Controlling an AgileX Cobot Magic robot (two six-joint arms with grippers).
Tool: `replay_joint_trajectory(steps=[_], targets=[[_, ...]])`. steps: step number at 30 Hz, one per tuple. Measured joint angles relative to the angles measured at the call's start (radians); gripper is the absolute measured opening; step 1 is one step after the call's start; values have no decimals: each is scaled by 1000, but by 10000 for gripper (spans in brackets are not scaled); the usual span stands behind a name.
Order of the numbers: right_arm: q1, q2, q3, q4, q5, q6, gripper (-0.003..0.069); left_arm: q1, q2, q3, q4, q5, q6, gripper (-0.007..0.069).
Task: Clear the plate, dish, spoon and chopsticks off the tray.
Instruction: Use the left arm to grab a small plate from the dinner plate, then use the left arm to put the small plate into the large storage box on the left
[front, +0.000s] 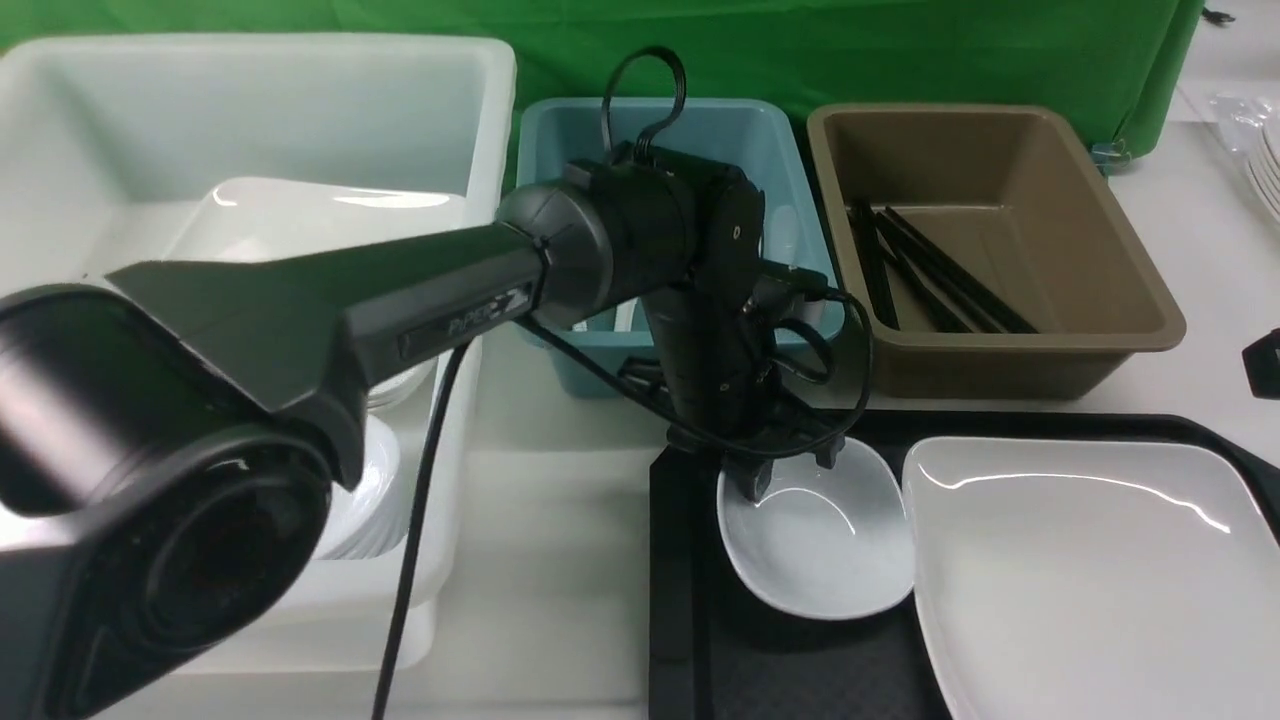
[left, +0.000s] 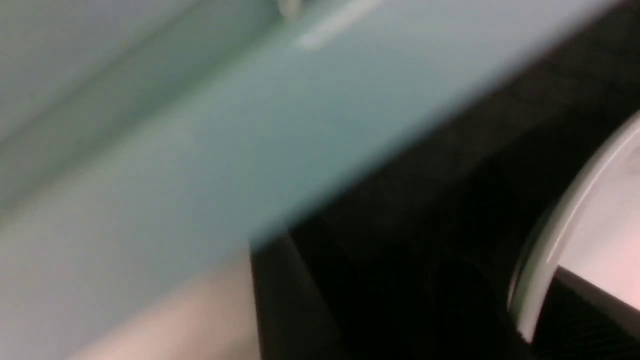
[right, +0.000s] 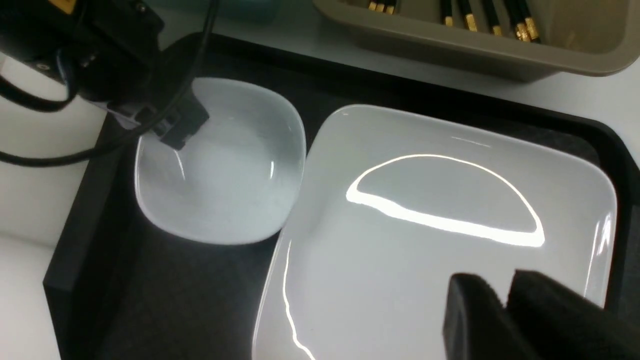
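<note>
Left arm (front: 400, 290) forward, wrist bent down, left gripper (front: 790, 470) at dish (front: 820, 545) rim.

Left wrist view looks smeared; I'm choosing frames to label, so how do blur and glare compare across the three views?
Left wrist view: badly blurred; blue bin, tray and dish rim are mere smears. Right wrist view: sharp, with a bright curved glare on the plate. Front view: sharp at the tray, thin glare streak on the plate, left arm looming near the lens.
</note>
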Motion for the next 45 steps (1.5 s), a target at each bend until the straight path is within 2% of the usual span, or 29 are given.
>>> replay_joint_trajectory(steps=[4,14,16,19,20,22,23,24,25,31,36,41,45], targets=[[0,0,0,0,0,0,150,0,-85,1,46,60,0,27],[0,0,0,0,0,0,162,18,-382,6,66,108,-12,22],[0,0,0,0,-5,0,164,61,-464,30,50,110,-25,22],[0,0,0,0,-8,0,169,192,-610,154,11,64,-61,22],[0,0,0,0,-8,-1,169,192,-610,165,11,64,-62,22],[0,0,0,0,-8,-2,171,327,-718,325,-56,-8,-76,22],[0,0,0,0,-8,-3,173,349,-734,352,-68,-20,-76,22],[0,0,0,0,-8,-3,175,458,-811,476,-129,-85,-77,22],[0,0,0,0,-9,-3,175,509,-847,545,-158,-121,-78,22],[0,0,0,0,-16,-3,178,709,-958,860,-254,-292,-80,22],[0,0,0,0,-16,-3,181,769,-943,1024,-265,-414,-82,22],[0,0,0,1,-16,-3,186,770,-902,1050,-242,-438,-82,24],[0,0,0,1,-16,-3,192,770,-882,1050,-195,-446,-82,60]])
